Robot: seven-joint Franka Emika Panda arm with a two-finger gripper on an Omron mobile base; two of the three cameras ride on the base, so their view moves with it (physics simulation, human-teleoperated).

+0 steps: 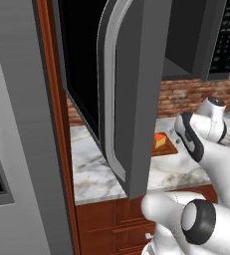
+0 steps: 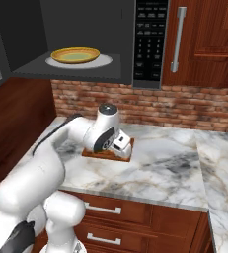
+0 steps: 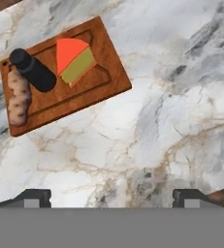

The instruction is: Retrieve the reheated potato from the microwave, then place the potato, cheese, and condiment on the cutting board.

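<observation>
- My claw (image 3: 111, 196) hangs wide open over the marble counter (image 3: 171, 121), gripping nothing; in the hand view its two dark fingertips (image 3: 36, 196) stand far apart at the bottom.
- On the cutting board (image 3: 104, 80), a reddish-brown wooden rectangle with a darker raised rim, all three foods lie together.
- The potato (image 3: 18, 99), long, knobbly and tan, lies along one short end of the board.
- The condiment (image 3: 32, 69), a small black bottle with a rounded top, stands upright just beside the potato, touching or nearly so.
- The cheese (image 3: 73, 57), a wedge with a red rind and yellow-green face, sits next to the bottle toward the board's middle.
- The left base view shows the microwave (image 1: 136, 74) door swung wide toward the camera, its curved silver handle on edge, with a sliver of cheese and board behind it.
- The right base view looks into the microwave's open cavity, where a yellow plate (image 2: 76, 54) rests on the turntable, and shows the black keypad panel (image 2: 150, 39).
- There my white arm bends down over the board, hiding most of it.
</observation>
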